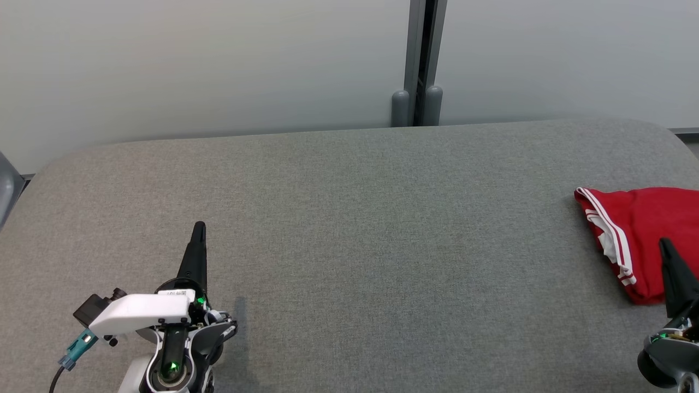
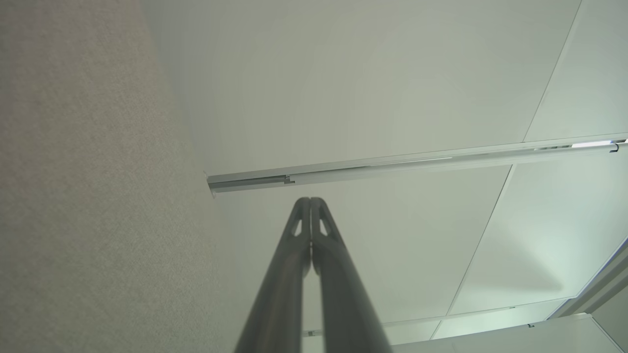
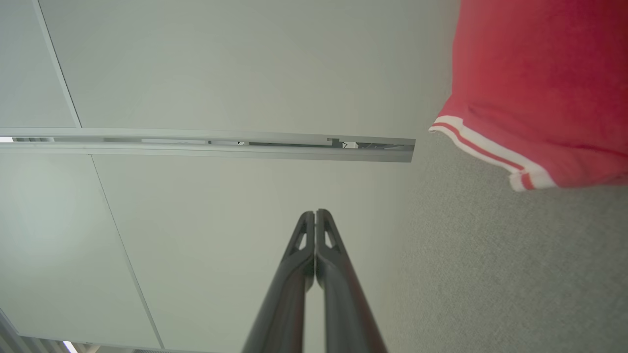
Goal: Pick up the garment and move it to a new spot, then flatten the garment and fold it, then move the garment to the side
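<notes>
The garment (image 1: pixel 644 234), red with white striped trim, lies at the far right of the table (image 1: pixel 349 218), in a compact bundle with its hems doubled over, part of it cut off by the picture's edge. It rests straight on the grey cloth, not in any bin or basket. Lying so neat and so far to the side, it looks folded and set aside, so the task seems near its end. The left gripper (image 1: pixel 199 226) hovers over the near left of the table, well apart from the garment, fingers pressed together on nothing. The right gripper (image 1: pixel 663 243) is by the bundle's near edge, fingers likewise pressed together and empty; both appear parked
</notes>
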